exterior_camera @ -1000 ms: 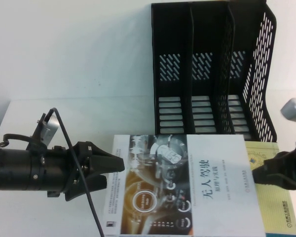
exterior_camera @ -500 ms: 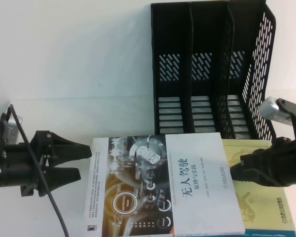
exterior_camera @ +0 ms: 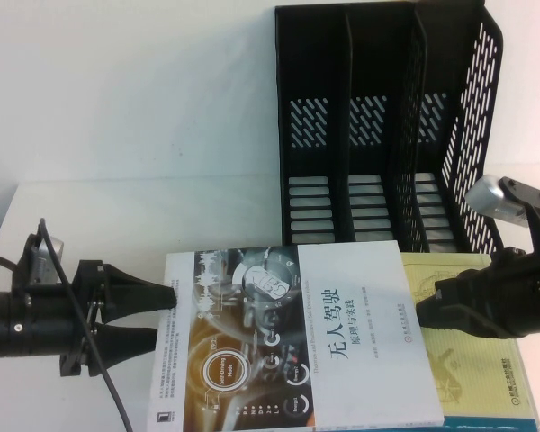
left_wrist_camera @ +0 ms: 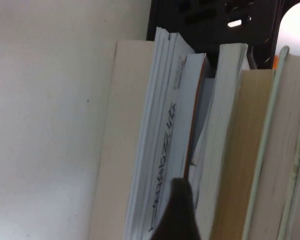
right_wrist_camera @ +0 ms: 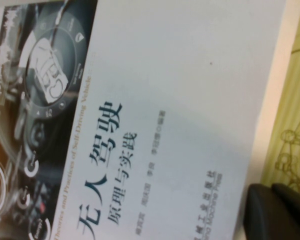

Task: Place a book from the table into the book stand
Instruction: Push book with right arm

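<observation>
The book (exterior_camera: 342, 333), white with dark dashboard art and an orange ring, lies flat on a stack of books, partly covering a pale yellow-green book (exterior_camera: 472, 378). My left gripper (exterior_camera: 165, 315) is open, with its fingertips at the book's left edge. In the left wrist view one dark finger (left_wrist_camera: 177, 215) shows against the book's page edge (left_wrist_camera: 165, 140). My right gripper (exterior_camera: 427, 315) is shut and rests against the book's right edge, over the yellow-green book. In the right wrist view that gripper (right_wrist_camera: 271, 192) sits beside the book's cover (right_wrist_camera: 165, 100). The black book stand (exterior_camera: 378, 126) stands behind, with its three slots empty.
The yellow-green book (right_wrist_camera: 295, 110) reaches toward the table's right side, just in front of the stand's base. In the left wrist view, page edges of other books (left_wrist_camera: 270, 150) are stacked under the white one. Bare tabletop lies to the left and behind my left arm.
The white book has slid left, off much of the yellow-green book. My right gripper followed its right edge leftward. My left gripper drew back left, then came up to the book's left edge.
</observation>
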Tool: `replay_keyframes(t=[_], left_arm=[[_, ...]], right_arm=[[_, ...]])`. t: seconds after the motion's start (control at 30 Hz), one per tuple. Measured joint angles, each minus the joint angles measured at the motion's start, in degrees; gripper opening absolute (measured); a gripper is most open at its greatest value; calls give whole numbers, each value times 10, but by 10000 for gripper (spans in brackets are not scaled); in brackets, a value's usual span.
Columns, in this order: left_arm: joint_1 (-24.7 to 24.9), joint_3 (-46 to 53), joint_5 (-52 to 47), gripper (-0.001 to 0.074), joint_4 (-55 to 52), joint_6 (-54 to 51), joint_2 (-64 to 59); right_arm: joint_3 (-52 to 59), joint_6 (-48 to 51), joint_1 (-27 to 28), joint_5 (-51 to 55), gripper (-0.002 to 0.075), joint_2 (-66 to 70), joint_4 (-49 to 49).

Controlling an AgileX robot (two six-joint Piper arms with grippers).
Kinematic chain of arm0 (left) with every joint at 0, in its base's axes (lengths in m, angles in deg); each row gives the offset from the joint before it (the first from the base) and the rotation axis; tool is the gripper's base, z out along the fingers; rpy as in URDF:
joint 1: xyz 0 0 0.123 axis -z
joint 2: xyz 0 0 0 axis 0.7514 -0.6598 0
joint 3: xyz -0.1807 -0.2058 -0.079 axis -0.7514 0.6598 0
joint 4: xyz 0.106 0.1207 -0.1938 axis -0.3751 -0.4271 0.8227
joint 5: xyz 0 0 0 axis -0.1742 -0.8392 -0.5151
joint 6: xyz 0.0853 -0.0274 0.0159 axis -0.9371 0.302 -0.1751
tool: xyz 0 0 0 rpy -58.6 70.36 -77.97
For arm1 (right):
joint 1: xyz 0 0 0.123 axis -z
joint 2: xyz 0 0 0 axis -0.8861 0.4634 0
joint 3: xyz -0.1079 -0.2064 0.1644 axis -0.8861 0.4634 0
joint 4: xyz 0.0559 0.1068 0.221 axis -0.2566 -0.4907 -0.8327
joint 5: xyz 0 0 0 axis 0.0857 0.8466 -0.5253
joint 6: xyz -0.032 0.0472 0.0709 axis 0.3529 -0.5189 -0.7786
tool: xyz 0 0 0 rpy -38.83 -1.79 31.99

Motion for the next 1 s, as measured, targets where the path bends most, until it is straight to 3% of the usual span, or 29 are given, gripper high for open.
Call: replay_keyframes(t=[0.33, 0.63, 1.0], left_arm=[[64, -1, -3, 542, 2, -1, -5], [65, -1, -3, 542, 3, 3, -5], [65, -1, -3, 542, 0, 11, -5]], right_arm=[[0, 0, 0, 2, -2, 0, -2], [-2, 0, -1, 7, -2, 5, -23], [-2, 0, -41, 2, -2, 6, -32]])
